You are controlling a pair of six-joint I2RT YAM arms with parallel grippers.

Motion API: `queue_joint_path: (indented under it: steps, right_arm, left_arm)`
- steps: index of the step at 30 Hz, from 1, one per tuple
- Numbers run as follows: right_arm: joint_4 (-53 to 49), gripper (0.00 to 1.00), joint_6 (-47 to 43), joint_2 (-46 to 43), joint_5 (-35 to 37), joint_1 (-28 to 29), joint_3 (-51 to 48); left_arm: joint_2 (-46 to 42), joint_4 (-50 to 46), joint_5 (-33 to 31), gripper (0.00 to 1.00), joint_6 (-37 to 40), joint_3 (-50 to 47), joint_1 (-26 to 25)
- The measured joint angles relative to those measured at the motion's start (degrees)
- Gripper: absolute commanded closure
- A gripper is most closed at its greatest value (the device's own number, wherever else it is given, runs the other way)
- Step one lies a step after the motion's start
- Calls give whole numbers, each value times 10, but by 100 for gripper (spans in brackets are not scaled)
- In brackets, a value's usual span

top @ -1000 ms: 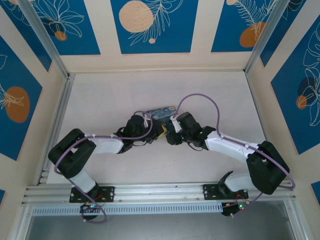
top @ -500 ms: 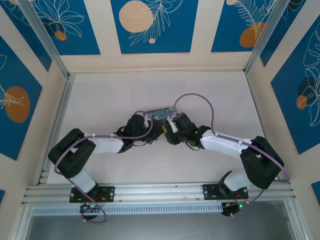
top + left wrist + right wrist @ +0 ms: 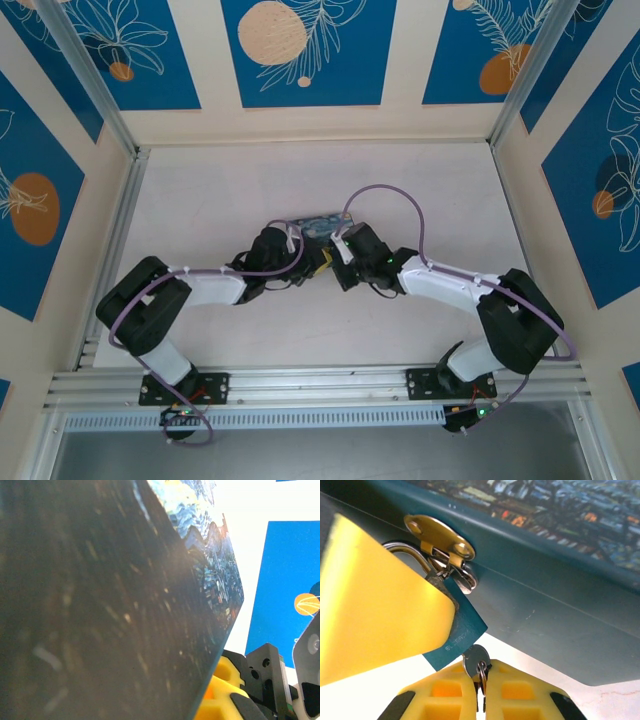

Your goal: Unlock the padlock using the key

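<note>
A teal padlock (image 3: 462, 630) hangs by its shackle from the brass hasp (image 3: 437, 537) of the blue painted tin (image 3: 545, 605). The silvery key (image 3: 476, 659) sticks out of the padlock's underside. My right gripper (image 3: 481, 672) is shut on the key's round head, yellow pads pressed together. A broad yellow finger (image 3: 380, 605) of my left gripper lies against the padlock's body from the left, holding it. In the top view both grippers, left (image 3: 316, 262) and right (image 3: 336, 266), meet at the tin's (image 3: 322, 226) near edge. The left wrist view has the tin's dark side (image 3: 100, 605) close up.
The tin stands mid-table on the white surface (image 3: 220, 190). Aluminium rails (image 3: 110, 220) and blue patterned walls enclose the table. The right arm's purple cable (image 3: 385, 195) loops over the table behind the tin. The left gripper's yellow finger (image 3: 225, 690) pokes out past the tin's edge.
The right gripper has closed onto the key's head. The right arm has slid slightly left toward the tin. The left arm has stayed still.
</note>
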Motion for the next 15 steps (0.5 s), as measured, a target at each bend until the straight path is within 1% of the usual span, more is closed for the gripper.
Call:
queue_joint_path:
  steps: [2,3,6,10,11,15]
  right_arm:
    - [-4,98,2,-3,-28,-14,0]
    - [-6,93,3,-5,-45,-22,0]
    - [-11,66,14,-17,-110,-53,-2]
    - [5,62,26,-63,-158,-77,-8]
    - [8,59,27,-74,-162,-80,-10]
    - [16,58,35,-112,-167,-90,-24]
  left_arm:
    - [2,4,1,100,0,0,0]
    - [4,7,2,100,0,0,0]
    - [7,22,5,100,0,0,0]
    - [15,23,9,100,0,0,0]
    - [15,21,9,100,0,0,0]
    - [15,16,11,100,0,0,0]
